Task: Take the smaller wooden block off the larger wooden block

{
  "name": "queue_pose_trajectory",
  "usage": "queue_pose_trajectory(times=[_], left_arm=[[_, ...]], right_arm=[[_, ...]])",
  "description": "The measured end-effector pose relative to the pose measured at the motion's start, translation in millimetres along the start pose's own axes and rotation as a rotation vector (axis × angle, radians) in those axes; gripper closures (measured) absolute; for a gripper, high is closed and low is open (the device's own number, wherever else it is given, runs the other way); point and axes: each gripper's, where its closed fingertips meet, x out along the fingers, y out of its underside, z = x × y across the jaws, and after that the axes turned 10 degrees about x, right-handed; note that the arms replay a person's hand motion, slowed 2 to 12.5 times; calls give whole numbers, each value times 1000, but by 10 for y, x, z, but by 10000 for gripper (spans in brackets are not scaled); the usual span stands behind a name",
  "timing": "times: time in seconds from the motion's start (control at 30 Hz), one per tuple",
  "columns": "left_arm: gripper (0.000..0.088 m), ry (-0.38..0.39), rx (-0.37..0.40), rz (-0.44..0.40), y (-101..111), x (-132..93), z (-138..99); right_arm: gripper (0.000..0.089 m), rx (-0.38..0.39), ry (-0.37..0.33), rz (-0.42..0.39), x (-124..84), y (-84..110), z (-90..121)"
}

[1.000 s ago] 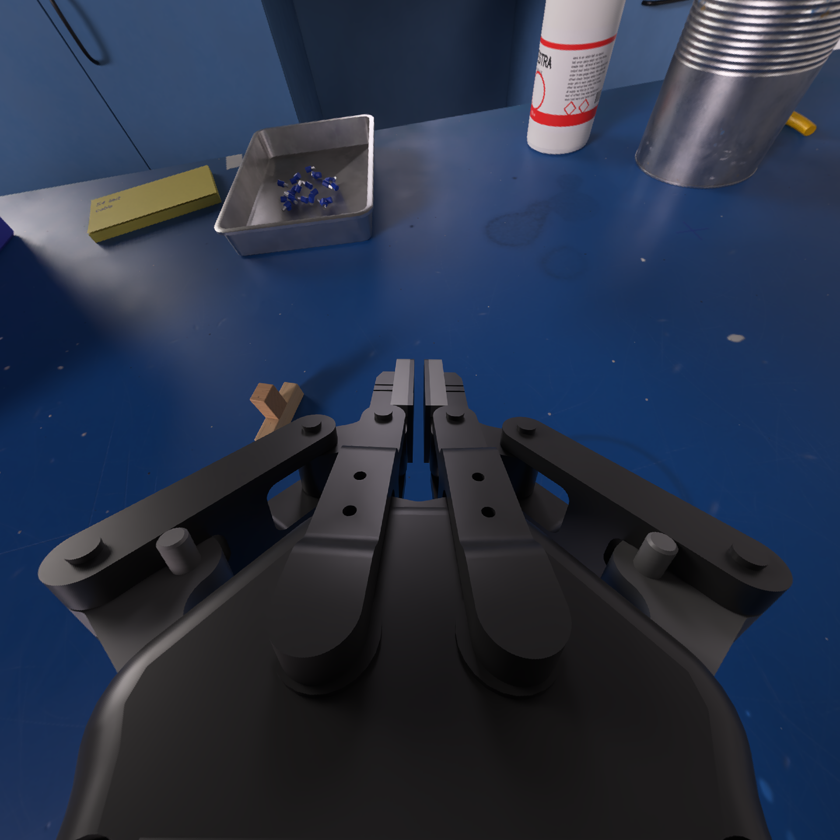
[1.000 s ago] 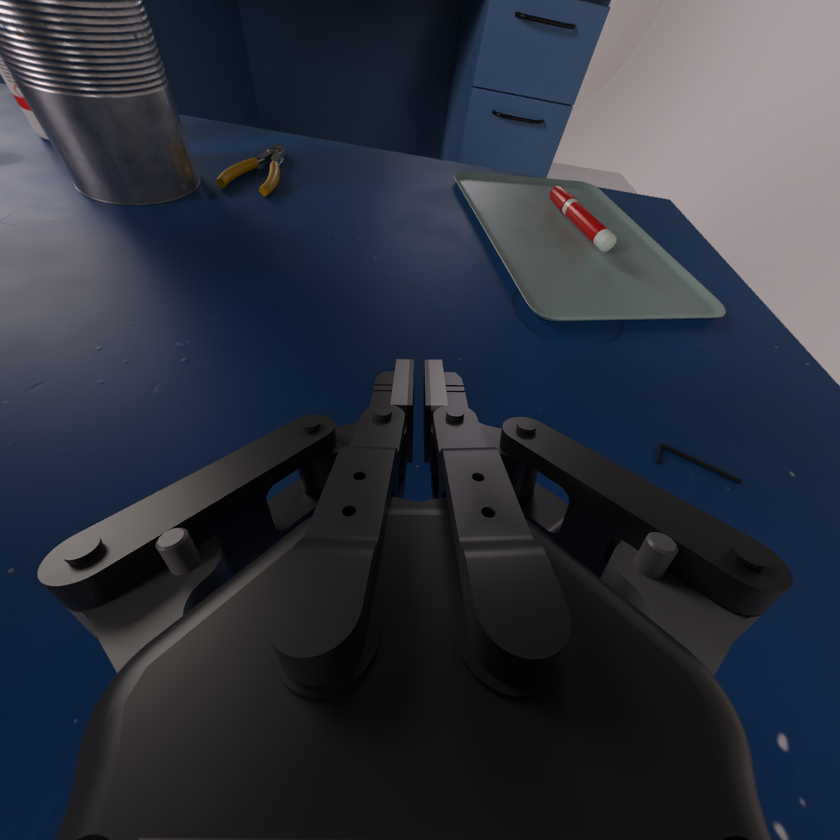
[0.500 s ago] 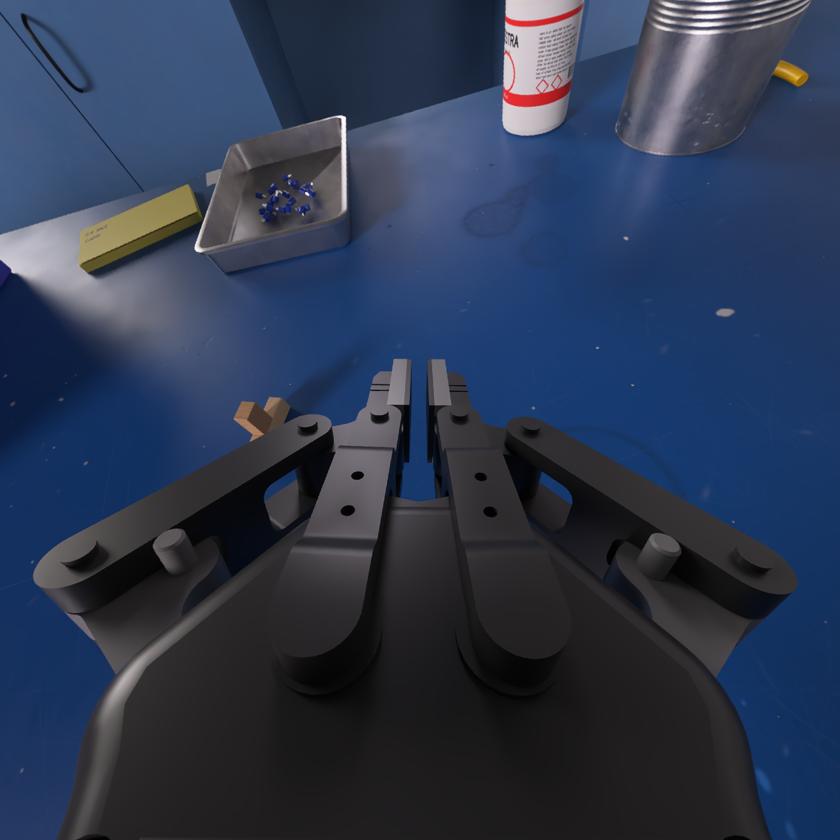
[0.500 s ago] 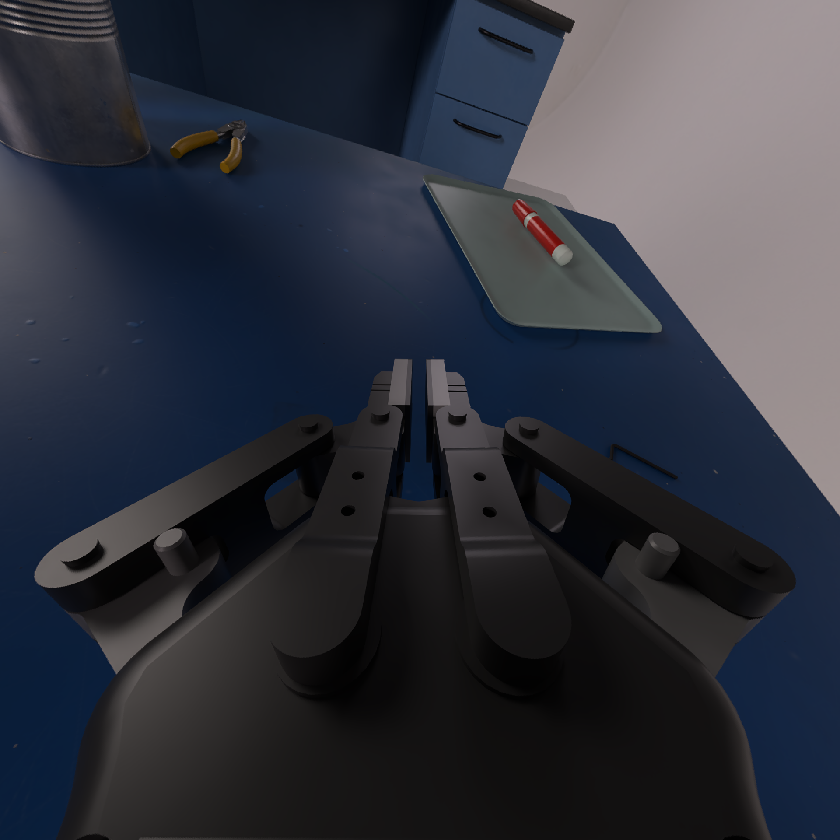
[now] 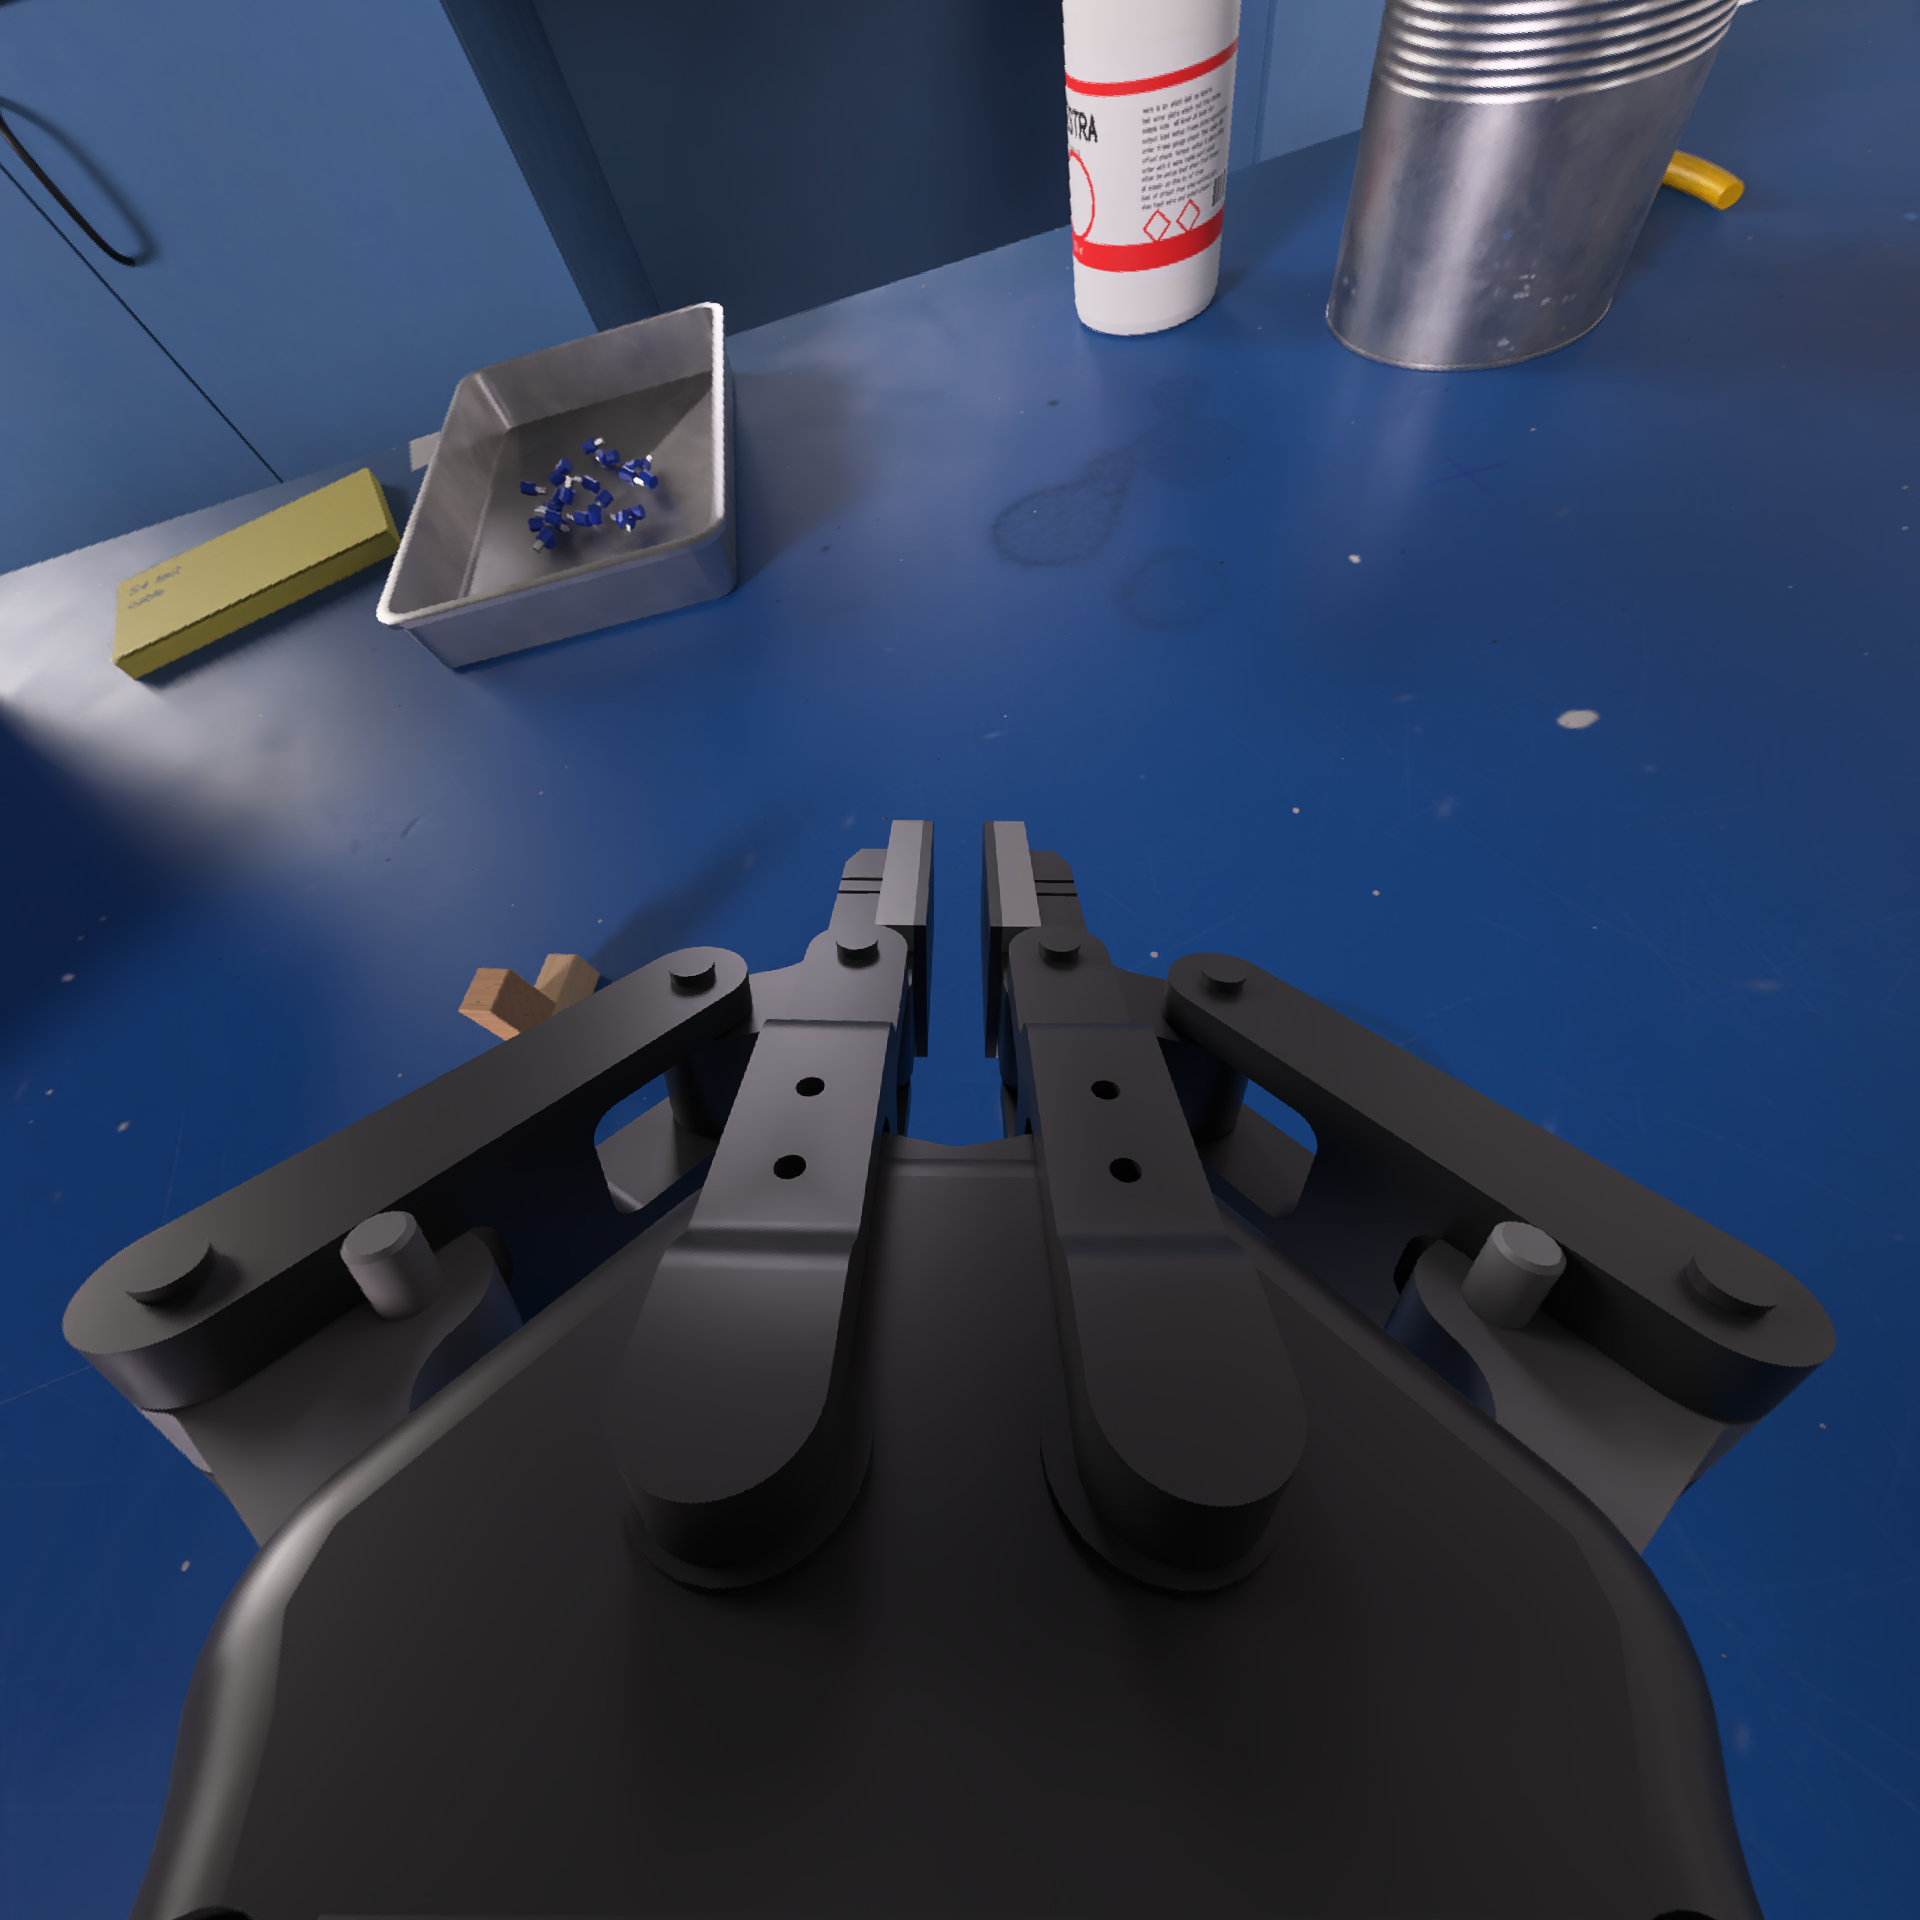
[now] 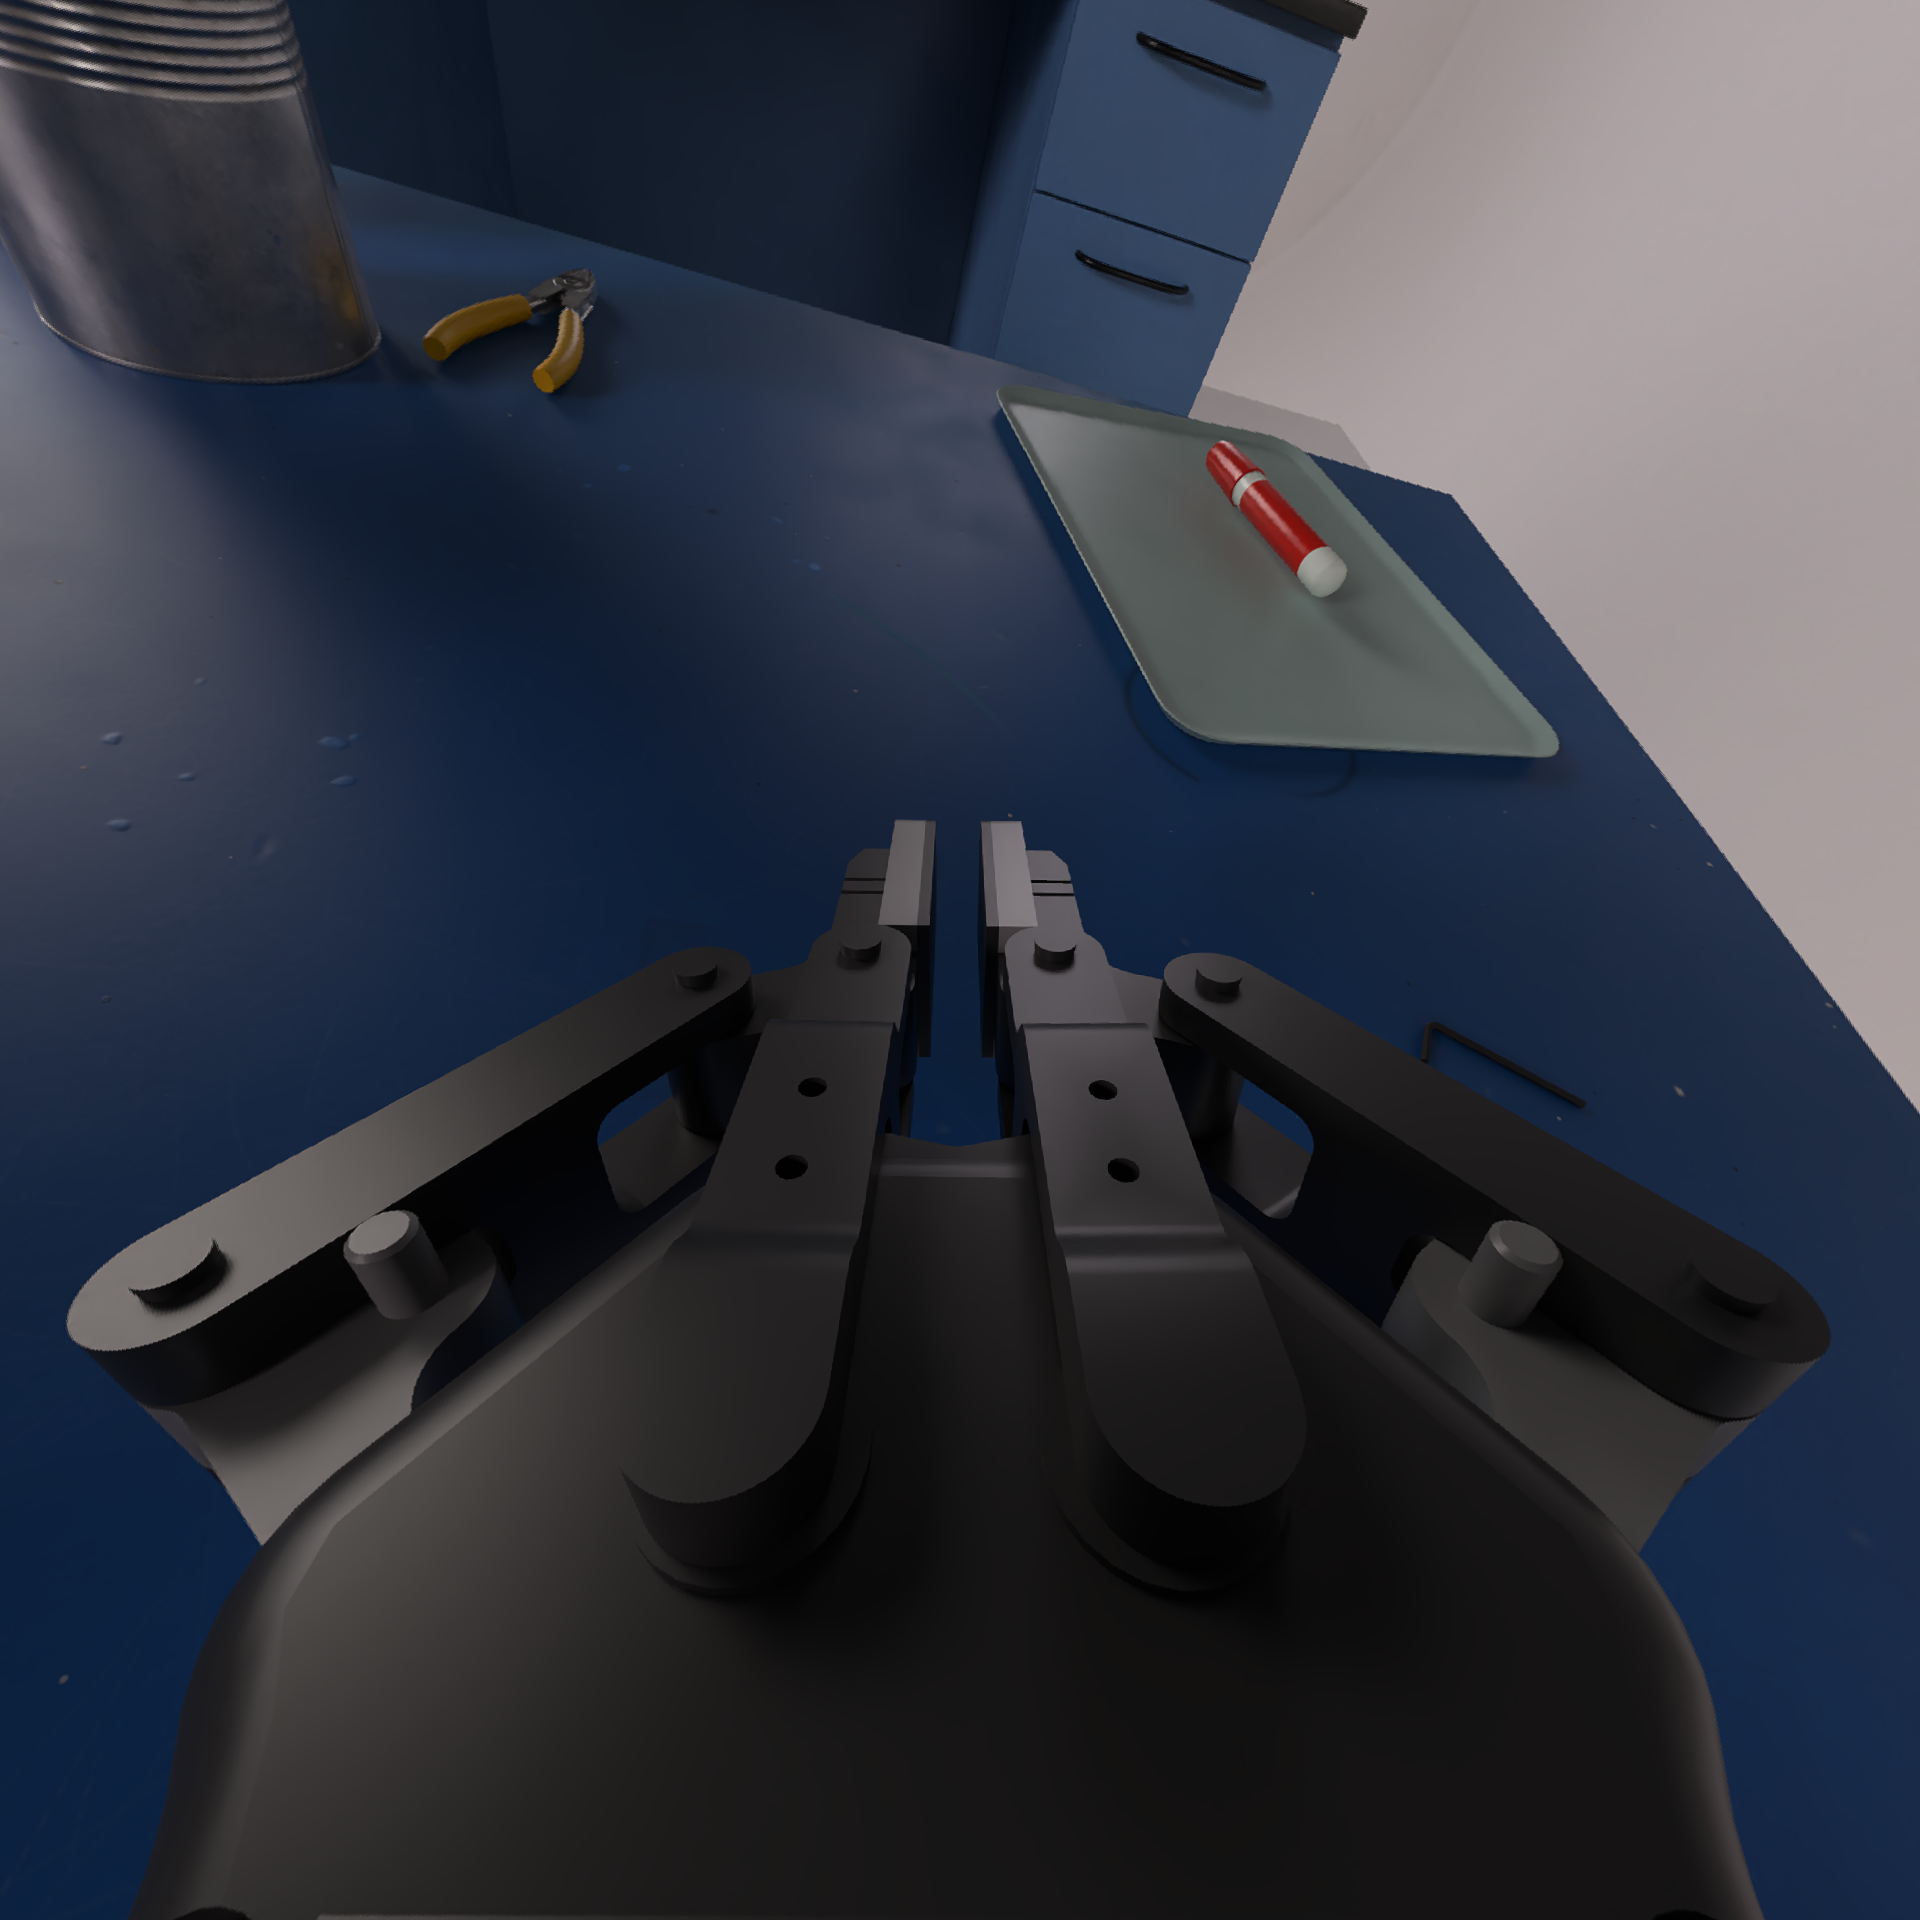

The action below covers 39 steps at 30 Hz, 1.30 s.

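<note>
Two light wooden blocks point(image 5: 520, 1000) lie crossed on the blue table, seen only in the left wrist view. They sit low and to the left of my left gripper point(image 5: 958, 868), largely hidden behind its linkage, so I cannot tell which is the smaller. The left gripper is empty, its jaws nearly shut with a narrow gap, and it hovers above the table to the right of the blocks. My right gripper point(image 6: 958, 868) is also empty and nearly shut, over bare table. No blocks show in the right wrist view.
A metal tray point(image 5: 561, 613) of small blue parts, a yellow box point(image 5: 255, 571), a white bottle point(image 5: 1148, 177) and a ribbed metal can point(image 5: 1507, 187) stand at the back. Pliers point(image 6: 520, 322), a grey tray point(image 6: 1247, 675) holding a red marker point(image 6: 1273, 514), and a hex key point(image 6: 1501, 1062) lie right, near the table edge.
Both grippers' jaws have parted slightly. The left view has shifted, and the blocks sit lower and more hidden behind the linkage. The right view has swung a little.
</note>
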Motion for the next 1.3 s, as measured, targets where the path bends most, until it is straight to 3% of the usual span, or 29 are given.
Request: queue_pose_trajectory(times=[0.47, 0.63, 0.9, 1.17, 1.3], left_arm=[[784, 49, -42, -28, -64, 8, -128], [767, 34, -40, -48, -97, -2, -139], [604, -62, -16, -94, -192, -70, -79], [532, -141, 30, -132, -320, -144, -89], [454, -161, 51, -151, -398, -168, -125]], right_arm=[[807, -19, -10, -2, -27, 11, -12], [769, -10, -22, -17, -70, -13, -10], [628, 8, -15, -88, -199, -155, -39], [531, 2, 9, -157, -352, -347, -39], [471, -7, 1, -183, -416, -446, 24]])
